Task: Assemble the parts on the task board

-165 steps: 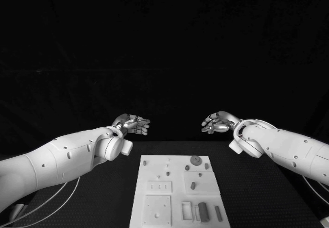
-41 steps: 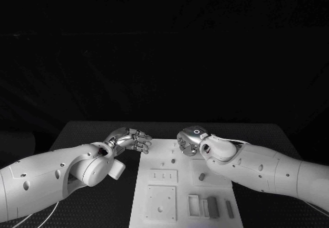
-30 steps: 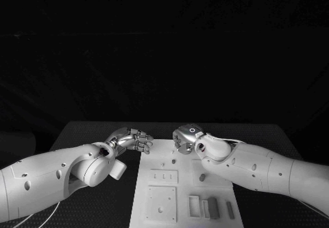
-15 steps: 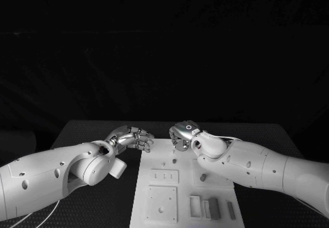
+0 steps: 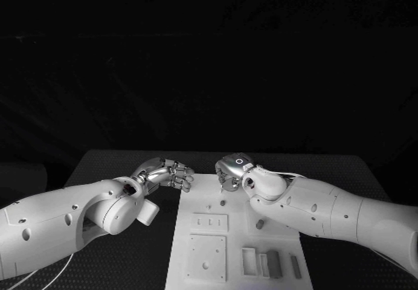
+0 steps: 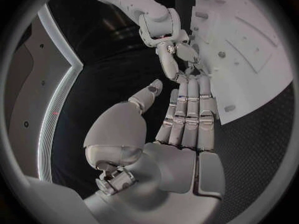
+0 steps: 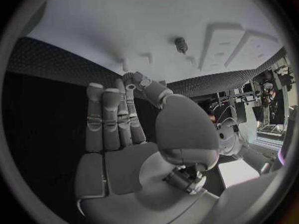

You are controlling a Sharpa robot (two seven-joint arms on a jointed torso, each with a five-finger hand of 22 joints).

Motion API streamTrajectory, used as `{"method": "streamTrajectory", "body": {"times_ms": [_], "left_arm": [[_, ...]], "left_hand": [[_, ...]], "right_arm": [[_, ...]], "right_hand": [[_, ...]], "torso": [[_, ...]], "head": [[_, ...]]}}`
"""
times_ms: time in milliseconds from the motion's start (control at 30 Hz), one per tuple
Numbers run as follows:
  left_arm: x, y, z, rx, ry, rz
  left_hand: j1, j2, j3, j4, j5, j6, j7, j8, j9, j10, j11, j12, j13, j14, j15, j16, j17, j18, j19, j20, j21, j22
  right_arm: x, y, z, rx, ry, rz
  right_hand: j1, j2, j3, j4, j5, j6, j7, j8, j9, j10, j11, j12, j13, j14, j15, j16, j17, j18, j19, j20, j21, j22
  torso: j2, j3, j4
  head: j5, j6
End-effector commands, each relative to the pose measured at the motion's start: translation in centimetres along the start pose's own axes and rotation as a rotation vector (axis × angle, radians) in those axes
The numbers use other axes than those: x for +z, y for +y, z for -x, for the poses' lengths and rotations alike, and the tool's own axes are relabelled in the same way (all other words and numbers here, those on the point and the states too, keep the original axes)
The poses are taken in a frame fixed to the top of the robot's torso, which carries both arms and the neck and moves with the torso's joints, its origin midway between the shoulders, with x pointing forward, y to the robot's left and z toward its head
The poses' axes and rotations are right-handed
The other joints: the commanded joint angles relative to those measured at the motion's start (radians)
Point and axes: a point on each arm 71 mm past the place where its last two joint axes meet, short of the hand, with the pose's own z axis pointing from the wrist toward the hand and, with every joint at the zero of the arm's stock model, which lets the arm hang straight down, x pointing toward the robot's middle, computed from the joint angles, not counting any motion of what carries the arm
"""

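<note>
Over the far end of the task board (image 5: 235,241), the right hand (image 5: 232,173) hovers, closed on a small part; the left hand (image 5: 168,174), fingers extended and empty, waits at its nine o'clock. Parts (image 5: 275,264) lie at the board's five o'clock. Lower slowly and align before releasing.

I work in what looks like a robotics lab: my black, textured desk (image 5: 331,175) carries a white task board (image 5: 202,241) under dark surroundings, and past my fingers (image 7: 106,119) I glimpse metal stands and rigging (image 7: 264,92) beyond the desk.
</note>
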Motion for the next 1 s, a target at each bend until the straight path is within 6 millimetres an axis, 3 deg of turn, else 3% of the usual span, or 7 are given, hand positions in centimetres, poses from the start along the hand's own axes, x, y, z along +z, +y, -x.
{"method": "streamTrajectory", "body": {"times_ms": [33, 1000], "left_arm": [[0.0, -0.25, -0.14, -0.002, 0.007, -0.009], [-0.01, -0.45, 0.01, 0.0, 0.006, -0.012]], "left_hand": [[-0.007, 0.0, 0.003, 0.004, 0.004, 0.003, 0.002, -0.004, -0.001, 0.006, 0.004, -0.005, 0.001, 0.008, 0.0, -0.007, 0.001, 0.019, 0.001, -0.005, -0.003, 0.001], [-0.007, -0.002, 0.003, 0.004, 0.004, 0.003, 0.003, -0.005, -0.001, 0.006, 0.004, -0.007, 0.002, 0.008, 0.0, -0.01, 0.004, 0.018, 0.0, -0.005, -0.004, 0.002]], "right_arm": [[-0.15, 0.01, -0.15, -0.021, 0.026, 0.006], [0.03, 0.06, -0.3, -0.029, 0.042, -0.001]], "right_hand": [[0.02, 0.011, 0.006, 0.002, 0.003, 0.005, 0.0, 0.002, 0.002, 0.023, -0.008, 0.002, 0.037, 0.003, -0.008, 0.005, -0.002, 0.055, 0.002, -0.008, 0.005, 0.025], [0.019, 0.011, 0.007, 0.002, 0.003, 0.005, 0.0, 0.001, 0.003, 0.023, -0.008, 0.001, 0.039, 0.002, -0.008, 0.006, -0.002, 0.055, 0.001, -0.008, 0.007, 0.024]], "torso": [[0.002, 0.0, 0.0001], [0.009, -0.0008, 0.0013]], "head": [[0.001, -0.002], [0.001, -0.003]]}}
